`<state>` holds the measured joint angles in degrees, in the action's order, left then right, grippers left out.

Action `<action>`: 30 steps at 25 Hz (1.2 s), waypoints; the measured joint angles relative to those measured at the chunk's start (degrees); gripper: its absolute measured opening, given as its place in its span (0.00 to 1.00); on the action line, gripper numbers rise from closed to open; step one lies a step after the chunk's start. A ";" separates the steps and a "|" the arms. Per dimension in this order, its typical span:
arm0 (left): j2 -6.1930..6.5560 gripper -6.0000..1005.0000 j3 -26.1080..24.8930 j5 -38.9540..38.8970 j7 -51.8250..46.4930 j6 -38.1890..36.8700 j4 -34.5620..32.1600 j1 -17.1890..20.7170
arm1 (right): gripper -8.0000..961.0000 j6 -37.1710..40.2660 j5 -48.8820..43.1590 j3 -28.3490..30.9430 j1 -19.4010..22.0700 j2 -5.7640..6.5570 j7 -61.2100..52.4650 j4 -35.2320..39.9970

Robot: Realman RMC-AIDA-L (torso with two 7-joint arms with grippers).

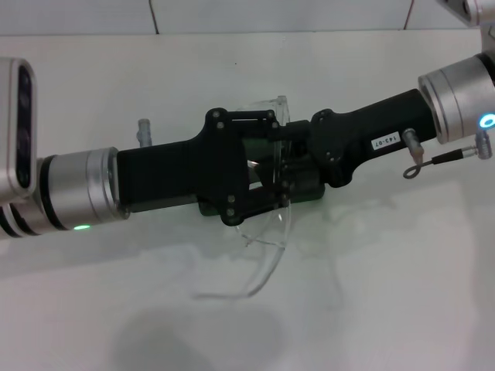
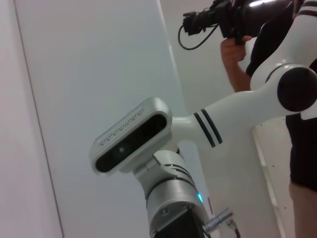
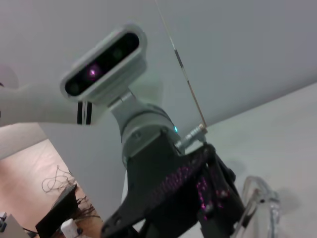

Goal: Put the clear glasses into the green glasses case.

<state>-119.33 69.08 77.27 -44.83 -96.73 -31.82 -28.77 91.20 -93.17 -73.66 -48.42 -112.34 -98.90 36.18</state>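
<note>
Over the white table (image 1: 371,294), the left gripper (image 1: 267,166) and right gripper (image 1: 298,158) meet nose to nose above the green glasses case (image 1: 305,192), largely hiding it. The clear glasses (image 1: 267,247) jut out between them; the right gripper holds them.

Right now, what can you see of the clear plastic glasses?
The clear, colourless plastic glasses hang above the table's centre, mostly hidden by the two meeting grippers. One transparent lens edge pokes out behind them, another lens and a thin curved arm stretch toward the robot above the white table. The dark green case beneath is barely visible. The right gripper holds them.
</note>
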 joint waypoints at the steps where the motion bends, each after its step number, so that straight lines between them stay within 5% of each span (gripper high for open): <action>1: -0.05 0.46 0.00 -0.03 0.12 0.12 0.03 0.08 | 0.13 0.00 -0.07 0.10 -0.03 -0.05 0.04 0.03; 13: 0.30 0.46 -0.02 -4.26 0.17 -4.35 0.10 1.83 | 0.13 -2.75 -1.05 1.40 1.38 -0.36 0.43 0.12; 18: 1.35 0.46 -0.77 -8.06 0.21 -8.24 -0.37 4.35 | 0.13 -2.90 -0.68 8.83 4.00 -0.83 3.07 0.25; 25: 3.50 0.46 -8.63 -8.62 0.03 -8.69 0.12 8.65 | 0.13 2.03 -0.04 22.29 7.91 -0.82 5.75 1.70; 30: 3.78 0.46 -8.96 -6.75 0.37 -7.53 0.24 9.80 | 0.13 4.00 3.39 24.99 9.11 -0.84 6.45 1.78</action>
<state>-115.56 60.12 70.51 -44.46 -104.26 -31.58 -18.97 95.20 -89.78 -48.67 -39.31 -113.17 -92.45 37.97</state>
